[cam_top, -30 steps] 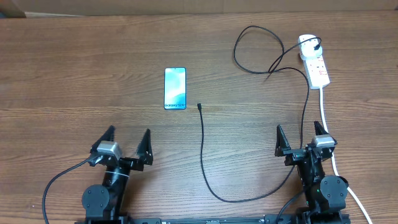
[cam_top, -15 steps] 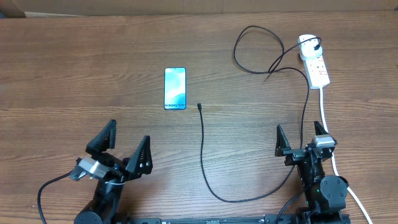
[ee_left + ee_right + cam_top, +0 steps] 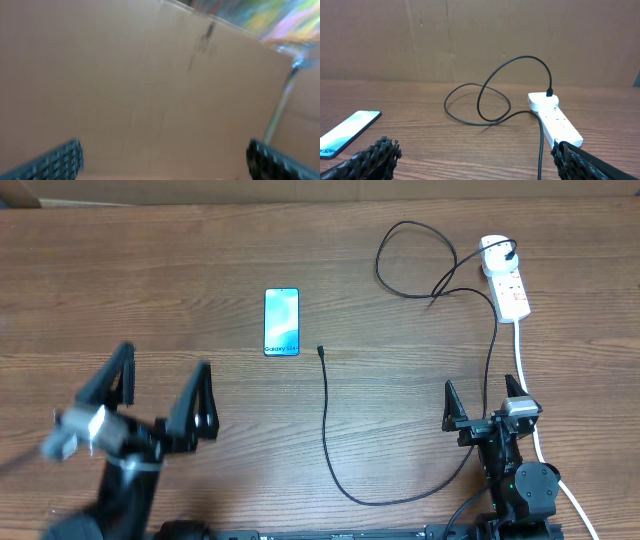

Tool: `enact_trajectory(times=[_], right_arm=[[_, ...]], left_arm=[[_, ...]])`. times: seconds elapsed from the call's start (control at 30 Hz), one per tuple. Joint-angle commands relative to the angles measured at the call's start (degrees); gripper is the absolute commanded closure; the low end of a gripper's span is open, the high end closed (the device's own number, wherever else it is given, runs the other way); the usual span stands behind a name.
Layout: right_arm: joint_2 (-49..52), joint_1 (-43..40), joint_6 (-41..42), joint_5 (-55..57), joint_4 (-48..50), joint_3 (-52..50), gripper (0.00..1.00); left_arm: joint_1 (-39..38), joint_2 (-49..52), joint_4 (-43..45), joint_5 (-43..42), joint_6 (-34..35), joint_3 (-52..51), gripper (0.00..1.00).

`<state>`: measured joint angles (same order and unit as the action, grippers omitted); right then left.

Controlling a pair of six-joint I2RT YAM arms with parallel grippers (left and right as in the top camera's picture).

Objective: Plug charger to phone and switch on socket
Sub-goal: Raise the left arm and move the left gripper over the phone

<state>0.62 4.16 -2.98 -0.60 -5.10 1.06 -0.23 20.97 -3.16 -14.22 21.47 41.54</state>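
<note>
From overhead, the phone (image 3: 282,322) lies flat on the wooden table (image 3: 120,270), left of centre. Its long axis runs near to far, its screen is lit blue, and a line beginning "Galaxy" sits at its near end. The charger (image 3: 327,420) has its small tip just right of that near end, not touching. The cable runs nearward, curves right, then goes far to the socket (image 3: 506,280) at far right. The socket also lies roughly near-to-far, slightly slanted, with red marks too small to read, and a white cord (image 3: 523,355) leaves its near end. The left gripper (image 3: 162,365) is blurred at near left, spread wide and empty. The right gripper (image 3: 480,388) at near right points far, also spread and empty.

The left wrist view is a blur of cardboard wall (image 3: 125,75) between two fingers (image 3: 55,160) set far apart.

In the right wrist view, the phone is at lower left and the socket at right, with a black plug (image 3: 550,92) in its far end.
</note>
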Motion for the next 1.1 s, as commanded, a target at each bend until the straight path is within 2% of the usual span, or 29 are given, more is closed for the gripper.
enact_trajectory(times=[0.0,0.07,0.17,0.27,0.33,0.5,0.67,0.73,0.8,0.93,1.07], right_arm=[[-0.46,0.0,-0.09,0.52,0.24,-0.59,0.0],[-0.46,0.0,-0.09,0.52,0.24,-0.59,0.0],[-0.46,0.0,-0.09,0.52,0.24,-0.59,0.0],[-0.46,0.0,-0.09,0.52,0.24,-0.59,0.0],[-0.46,0.0,-0.09,0.52,0.24,-0.59,0.0],[-0.46,0.0,-0.09,0.52,0.24,-0.59,0.0],[-0.46,0.0,-0.09,0.52,0.24,-0.59,0.0],[-0.46,0.0,-0.09,0.52,0.24,-0.59,0.0],[-0.46,0.0,-0.09,0.52,0.24,-0.59,0.0],[-0.46,0.0,-0.09,0.52,0.24,-0.59,0.0],[-0.46,0.0,-0.09,0.52,0.24,-0.59,0.0]], left_arm=[[0.31,13.25,-13.77,0.57,-4.37,15.43,0.0],[0.24,20.83,-24.33,-2.99,-6.62,24.5,0.0],[0.22,29.18,-34.49,-12.48,-6.91,33.07,0.01],[0.22,35.06,-37.53,-18.53,-6.93,36.28,0.0],[0.2,38.34,-38.73,-19.26,-6.36,37.88,0.0],[-0.48,48.54,-49.51,-9.62,-2.56,45.64,0.0],[-4.22,62.58,-69.09,6.88,1.62,59.49,0.0],[-5.97,67.93,-74.79,10.12,1.9,64.19,0.0],[-7.37,71.89,-76.63,8.15,1.9,66.55,0.0],[-7.78,76.28,-75.03,-2.29,1.62,66.73,0.0],[-7.89,79.19,-70.9,-1.55,4.24,66.75,0.0]])
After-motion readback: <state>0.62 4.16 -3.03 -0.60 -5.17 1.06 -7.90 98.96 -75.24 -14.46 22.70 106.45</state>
